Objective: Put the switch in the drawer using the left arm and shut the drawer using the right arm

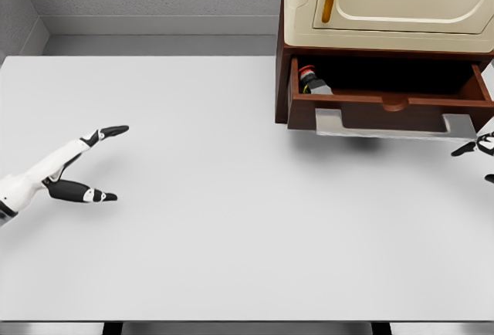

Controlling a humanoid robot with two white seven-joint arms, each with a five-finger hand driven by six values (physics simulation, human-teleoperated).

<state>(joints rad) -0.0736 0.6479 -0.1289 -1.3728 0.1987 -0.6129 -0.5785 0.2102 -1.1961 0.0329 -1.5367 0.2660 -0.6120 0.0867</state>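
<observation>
Switch (312, 80) lying inside drawer (390, 111), at its left end, upper right of frame; red cap and grey body visible against the dark interior, partly hidden by the drawer's front panel. Placement step judged done. Drawer pulled out toward the lower edge of frame, front panel well clear of cabinet (282, 80); closing step judged not yet done. Pale metal handle (394, 127) running along the bottom of the front panel, casting a shadow on table (231, 227) beneath.

Left hand (86, 167) at left of frame, well apart from drawer, low over the table; thumb and fingers spread, holding nothing. Right hand (480, 148) only just entering at the right edge, near the right end of the handle; a few dark fingertips showing, grip state not readable, contact with handle not confirmed.

Cream appliance (386, 3) sitting on top of cabinet, upper right, with an amber strip on its face. Grey wall along the top of frame.

No obstacle seen between front panel and cabinet. Possible snag: switch standing proud near the drawer's left wall, clearance under the cabinet top not judgeable from this view.
</observation>
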